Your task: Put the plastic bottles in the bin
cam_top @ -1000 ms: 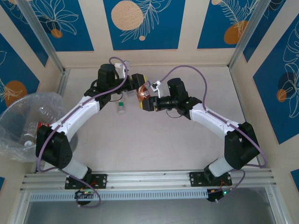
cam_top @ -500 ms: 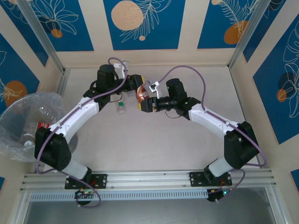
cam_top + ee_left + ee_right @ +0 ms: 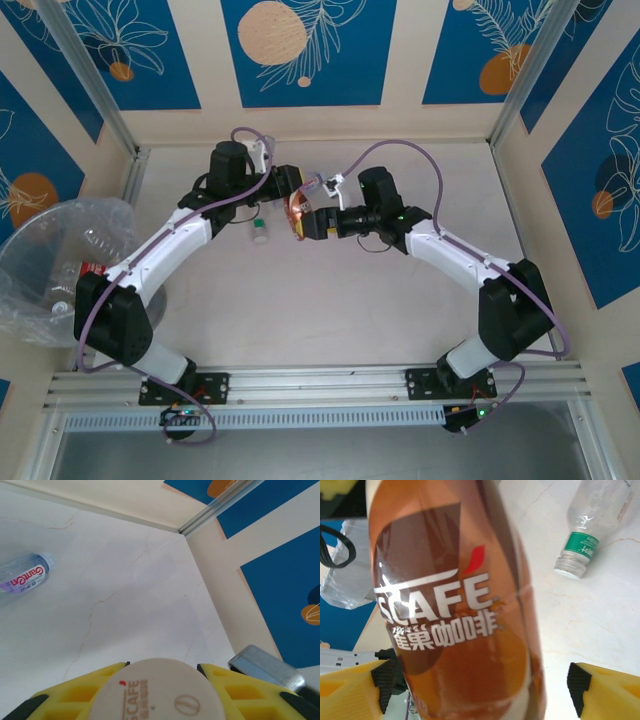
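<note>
- Top view: on the pale marbled bench [image 3: 330, 300], I see both arms meeting at the coffee bottle [image 3: 297, 213]. The bin [image 3: 25, 235] sits off the left edge.
- Left wrist: the left claw [image 3: 162, 669] is clamped on the bottle's white cap, which faces me end-on and reads "SCAFE". A "Ganten" bottle [image 3: 22, 577] lies far left, cap pointing right.
- Right wrist: the right claw [image 3: 480, 685] is spread wide. The brown label runs lengthwise up the frame and reads "SCAFE" with Chinese characters. A green-banded bottle [image 3: 592, 520] lies behind it, cap pointing down-left.
</note>
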